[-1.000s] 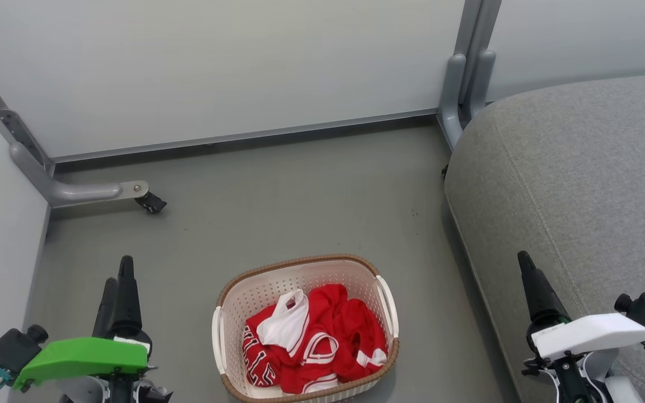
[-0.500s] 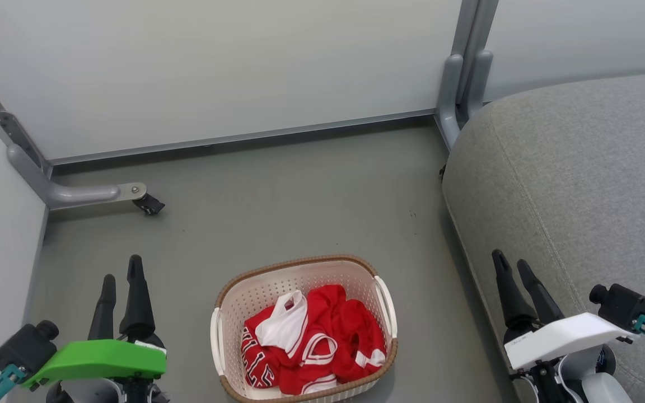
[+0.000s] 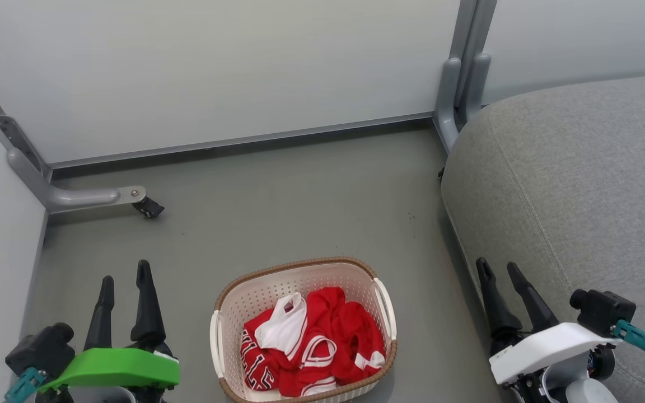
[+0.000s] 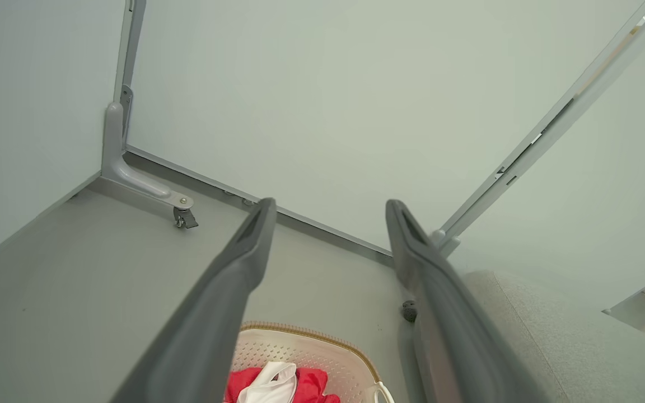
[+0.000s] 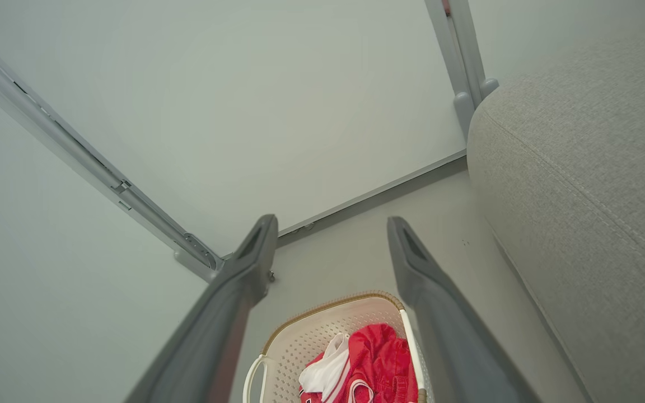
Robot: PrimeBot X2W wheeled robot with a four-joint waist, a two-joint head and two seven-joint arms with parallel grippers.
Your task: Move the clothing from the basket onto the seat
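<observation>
The cream basket (image 3: 227,313) with a brown rim sits on the floor at bottom centre. Red clothing (image 3: 322,341) with white trim lies bunched inside it; the clothing (image 5: 378,358) and basket (image 5: 300,336) also show low in the right wrist view, and the basket (image 4: 300,352) in the left wrist view. The grey seat (image 3: 580,184) fills the right side. My left gripper (image 3: 124,271) stands open to the left of the basket. My right gripper (image 3: 496,267) is open between basket and seat edge. Both hold nothing.
Pale partition walls close off the back and left. A grey bracket foot with a black caster (image 3: 146,207) rests on the floor at the left, and a grey post (image 3: 459,84) stands by the seat's back corner. Grey floor (image 3: 300,196) lies beyond the basket.
Both grippers have turned so that both fingers show spread apart; the left fingers sit lower and rightward, the right gripper has shifted left toward the basket. The camera view shifted slightly.
</observation>
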